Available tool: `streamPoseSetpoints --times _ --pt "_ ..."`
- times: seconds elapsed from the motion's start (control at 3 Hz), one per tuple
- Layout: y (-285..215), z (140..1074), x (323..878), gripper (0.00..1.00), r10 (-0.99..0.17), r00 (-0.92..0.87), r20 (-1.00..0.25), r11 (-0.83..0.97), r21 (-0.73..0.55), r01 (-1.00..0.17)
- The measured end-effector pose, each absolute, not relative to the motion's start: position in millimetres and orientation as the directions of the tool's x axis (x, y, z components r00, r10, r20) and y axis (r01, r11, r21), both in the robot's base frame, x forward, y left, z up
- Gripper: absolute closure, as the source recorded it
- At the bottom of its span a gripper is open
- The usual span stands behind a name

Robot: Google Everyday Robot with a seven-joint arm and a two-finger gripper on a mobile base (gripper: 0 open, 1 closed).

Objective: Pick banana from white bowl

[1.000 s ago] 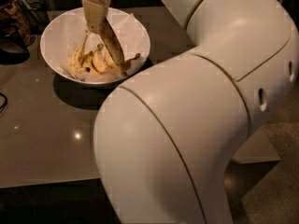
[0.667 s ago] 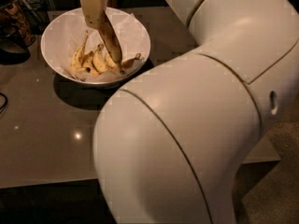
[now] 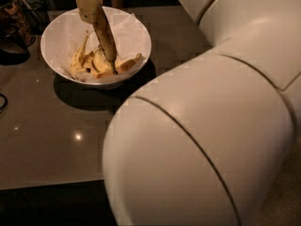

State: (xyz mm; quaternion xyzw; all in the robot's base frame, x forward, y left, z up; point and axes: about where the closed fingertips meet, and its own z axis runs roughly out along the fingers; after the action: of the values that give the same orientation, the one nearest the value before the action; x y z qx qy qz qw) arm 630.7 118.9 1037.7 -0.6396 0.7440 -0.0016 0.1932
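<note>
Found the tool (image 3: 89, 4) at the top edge of the view, over the far side of the white bowl (image 3: 146, 41). Clamped on the upper end of the banana (image 3: 106, 39), the tool a paler tan than the fruit in this light.

Logged the banana as long, nearly straight and heavily brown-freckled. Tilted off vertical, top toward the left, thin dark tip down and to the right. Hanging mostly above the pile, low tip down inside the bowl near its middle. Possibly touching the fruit beneath, though too murky there to call.

Inside the bowl:
- crumpled white paper lining (image 3: 61, 34) up the sloping wall
- a heap of shorter, curved yellow bananas (image 3: 91, 62) toward the near-left
- one stubby orange-brown piece (image 3: 130, 62) close to the right wall

Bowl upright on a glossy grey-brown bench (image 3: 47, 140), toward the far left part of it. Dark shadow (image 3: 89, 98) pooled on the bench under the near rim. Small bright glint (image 3: 77, 136) on the bench surface, nearer the camera.

Right half and lower middle of the view filled by the robot's arm (image 3: 211, 126). Fat cream-white rounded shells, thin dark seams between segments, very close to the lens, hiding much of the bench on that side.

Far left, beside the bowl: dark clutter (image 3: 14, 27), too dim to name.
</note>
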Motion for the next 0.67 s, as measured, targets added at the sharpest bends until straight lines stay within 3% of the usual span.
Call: streamPoseSetpoints --times 0.67 --pt "114.2 1045.3 622.6 1.0 -0.946 -0.145 -0.289 0.224 -0.264 -0.938"
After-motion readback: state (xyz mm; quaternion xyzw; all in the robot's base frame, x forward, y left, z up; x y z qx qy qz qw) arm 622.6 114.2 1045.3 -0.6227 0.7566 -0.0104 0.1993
